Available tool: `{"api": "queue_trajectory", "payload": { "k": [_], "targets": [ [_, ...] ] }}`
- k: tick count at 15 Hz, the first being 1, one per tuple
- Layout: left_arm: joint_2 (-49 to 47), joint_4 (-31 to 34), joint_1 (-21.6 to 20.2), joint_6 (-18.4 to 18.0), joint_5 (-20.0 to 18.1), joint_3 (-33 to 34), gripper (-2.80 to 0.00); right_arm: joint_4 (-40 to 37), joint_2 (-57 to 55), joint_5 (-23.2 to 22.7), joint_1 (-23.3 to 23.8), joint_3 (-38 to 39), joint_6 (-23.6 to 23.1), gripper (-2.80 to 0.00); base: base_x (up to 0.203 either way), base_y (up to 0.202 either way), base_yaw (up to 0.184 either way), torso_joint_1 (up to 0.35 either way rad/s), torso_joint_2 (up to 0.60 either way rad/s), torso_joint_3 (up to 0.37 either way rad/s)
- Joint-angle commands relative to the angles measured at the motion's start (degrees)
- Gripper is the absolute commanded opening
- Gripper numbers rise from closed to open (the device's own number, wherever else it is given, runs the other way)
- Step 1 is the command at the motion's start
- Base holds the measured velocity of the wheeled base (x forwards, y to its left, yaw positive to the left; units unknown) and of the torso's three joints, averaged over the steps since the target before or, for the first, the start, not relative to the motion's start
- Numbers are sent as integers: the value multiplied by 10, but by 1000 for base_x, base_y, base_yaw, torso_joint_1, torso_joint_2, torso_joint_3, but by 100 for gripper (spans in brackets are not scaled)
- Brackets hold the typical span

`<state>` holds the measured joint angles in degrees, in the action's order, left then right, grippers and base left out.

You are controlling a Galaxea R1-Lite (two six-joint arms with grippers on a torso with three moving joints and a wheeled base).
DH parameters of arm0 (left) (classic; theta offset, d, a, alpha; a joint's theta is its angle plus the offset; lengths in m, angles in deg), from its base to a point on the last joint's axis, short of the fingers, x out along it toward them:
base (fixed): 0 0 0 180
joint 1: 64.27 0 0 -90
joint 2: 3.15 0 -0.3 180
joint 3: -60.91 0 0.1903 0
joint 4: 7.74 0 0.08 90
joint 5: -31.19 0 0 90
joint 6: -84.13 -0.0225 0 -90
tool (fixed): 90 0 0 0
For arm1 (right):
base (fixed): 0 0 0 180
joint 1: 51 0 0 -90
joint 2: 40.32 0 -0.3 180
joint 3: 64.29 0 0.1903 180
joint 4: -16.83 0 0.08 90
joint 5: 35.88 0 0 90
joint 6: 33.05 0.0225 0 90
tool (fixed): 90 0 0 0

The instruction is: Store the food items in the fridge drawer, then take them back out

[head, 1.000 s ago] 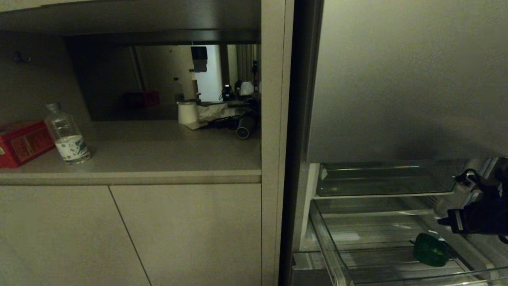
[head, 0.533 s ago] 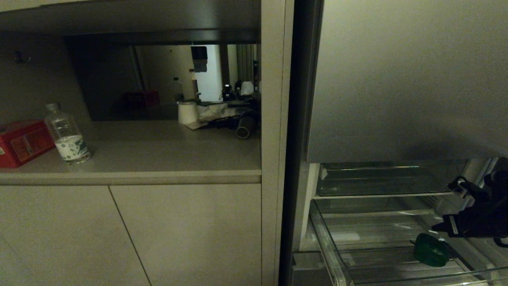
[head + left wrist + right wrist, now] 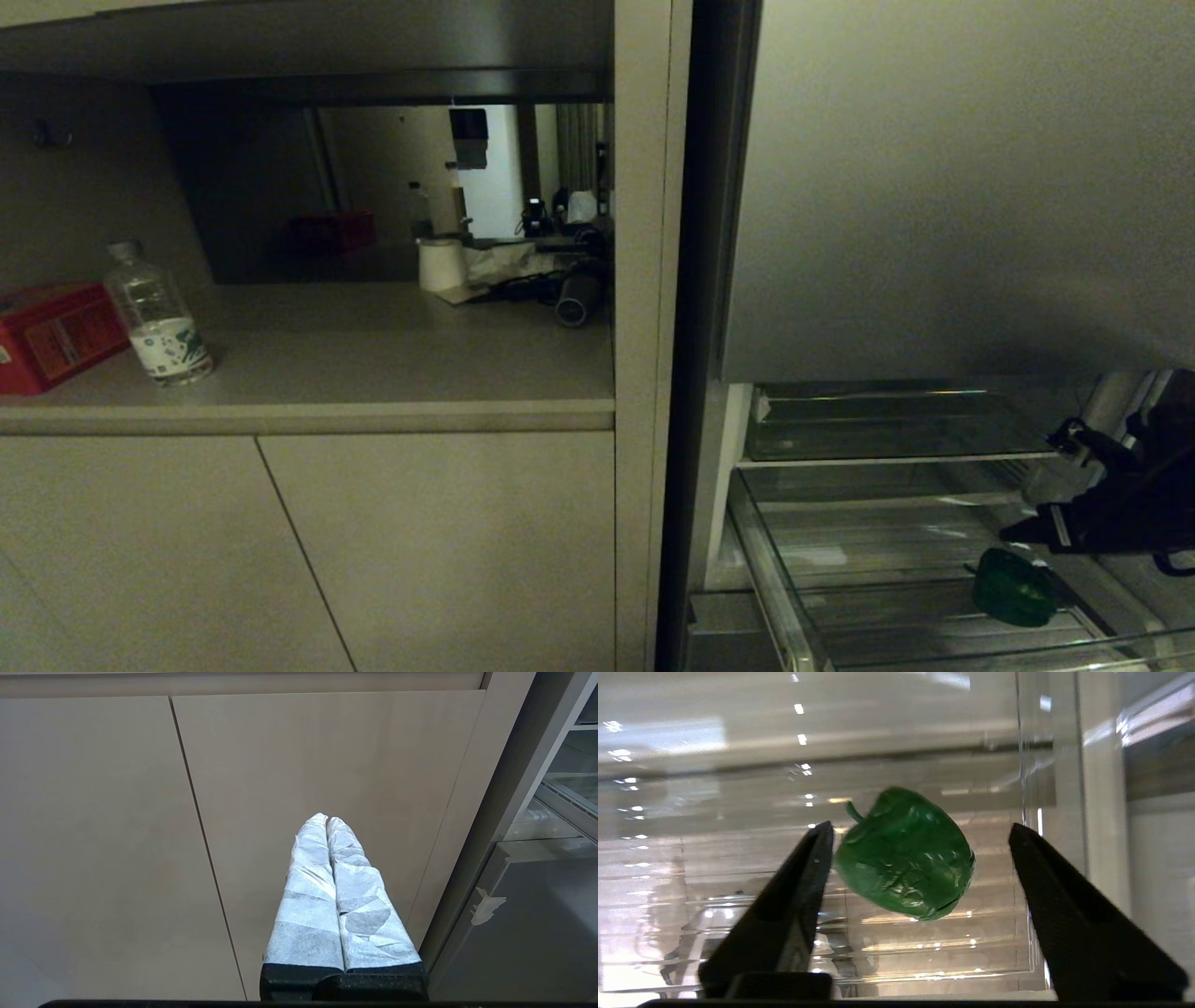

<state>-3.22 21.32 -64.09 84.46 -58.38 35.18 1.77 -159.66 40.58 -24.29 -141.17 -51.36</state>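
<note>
A glossy green food item [image 3: 1013,586], shaped like a pepper with a short stem, lies on the floor of the clear bin [image 3: 775,569] of the pulled-out fridge drawer. My right gripper [image 3: 1010,536] reaches in from the right and hovers just above it, open. In the right wrist view the green item [image 3: 903,854] shows between the spread black fingers of the right gripper [image 3: 920,830], closer to one finger; nothing is held. My left gripper [image 3: 327,820], wrapped in white, is shut and parked in front of the beige cabinet doors, beside the drawer's grey front [image 3: 537,942].
The tall grey top door [image 3: 962,187] hangs over the drawer. Left of the fridge, a counter [image 3: 373,373] carries a water bottle [image 3: 159,317], a red box [image 3: 51,336] and a paper roll [image 3: 441,266]. Glass shelves [image 3: 896,425] sit behind the bin.
My right gripper has gone from shut to open and has dipped a little lower and further left, toward the green item. The green item has stayed where it was.
</note>
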Motion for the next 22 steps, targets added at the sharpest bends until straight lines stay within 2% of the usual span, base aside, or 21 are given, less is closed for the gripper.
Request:
{"api": "queue_trajectory", "payload": {
  "k": [1, 9, 22],
  "targets": [
    [0, 0, 0, 0, 1, 0, -280, 0, -26, 1, 0, -2, -1, 0, 0, 0, 0, 0, 0, 0],
    [0, 0, 0, 0, 0, 0, -280, 0, -80, 5, -2, -31, -2, 0, 0, 0, 0, 0, 0, 0],
    [0, 0, 0, 0, 0, 0, -280, 0, -111, 7, -12, -33, -3, 0, 0, 0, 0, 0, 0, 0]
  ]
}}
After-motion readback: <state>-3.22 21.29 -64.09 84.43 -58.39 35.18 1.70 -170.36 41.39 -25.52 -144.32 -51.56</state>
